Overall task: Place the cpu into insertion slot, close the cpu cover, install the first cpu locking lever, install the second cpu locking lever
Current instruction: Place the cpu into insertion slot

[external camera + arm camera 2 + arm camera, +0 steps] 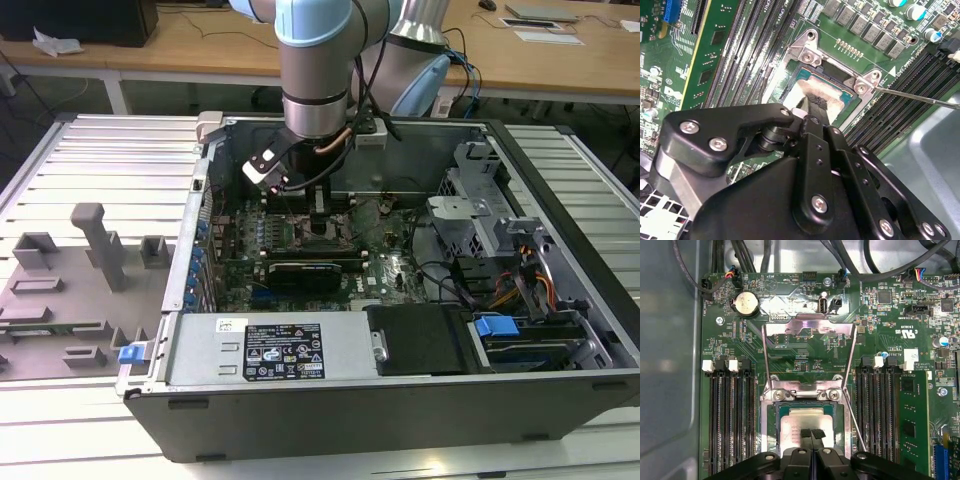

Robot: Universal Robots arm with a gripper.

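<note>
**Figure. Arm over the open computer case, chip seated, cover up.** In the exterior view the arm [315,80] reaches straight down into the far half of the computer case [400,400], somewhat toward the exterior view's left of its middle.

In the first wrist view the gripper [812,434] has its two fingers pressed together with nothing between them. Their tips are directly over the cpu [797,421]. Whether they touch its metal top or hang just above it cannot be told.

The cpu lies flat inside the insertion slot [768,435], square to the rim, so it has no long axis to align. It sits straight below the tips, not off to either side.

The cpu cover [810,326] is swung up and open. It is hinged at the slot's edge on the side toward the coin battery [746,304], and the circuit board [880,315] shows through its window. It is well clear of the fingers.

One thin locking lever [855,421] slants free beside the slot, apparently unlatched. The same rod shows in the second wrist view [920,95].

Room is tight. Rows of memory slots [730,420] flank the slot on both sides, just beside its rim. The surface beneath is a rigid board with fragile pins under the chip, so sideways slack is judged small.
</note>
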